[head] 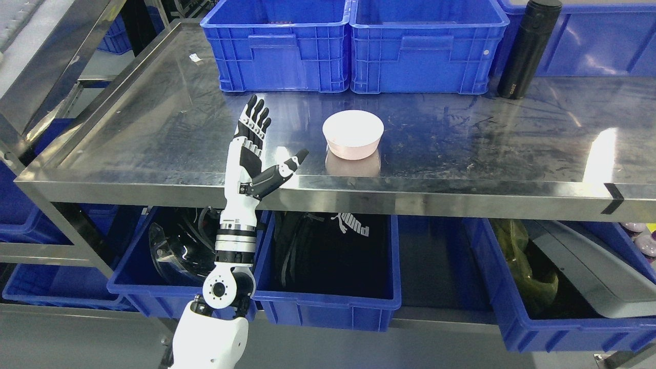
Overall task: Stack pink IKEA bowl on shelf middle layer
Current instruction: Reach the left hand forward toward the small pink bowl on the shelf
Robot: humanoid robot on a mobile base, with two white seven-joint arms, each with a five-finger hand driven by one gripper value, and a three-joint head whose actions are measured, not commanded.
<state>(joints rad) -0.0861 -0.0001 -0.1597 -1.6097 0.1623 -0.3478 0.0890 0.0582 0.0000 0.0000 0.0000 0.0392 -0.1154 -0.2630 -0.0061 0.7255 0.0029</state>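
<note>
One pink bowl point(353, 134) sits apart — right of the open-fingered left hand point(254, 148).

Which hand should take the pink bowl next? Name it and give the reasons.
Left. The left hand is raised over the steel shelf, fingers spread, thumb pointing toward the pink bowl just to its right. The right arm is not in view.
</note>
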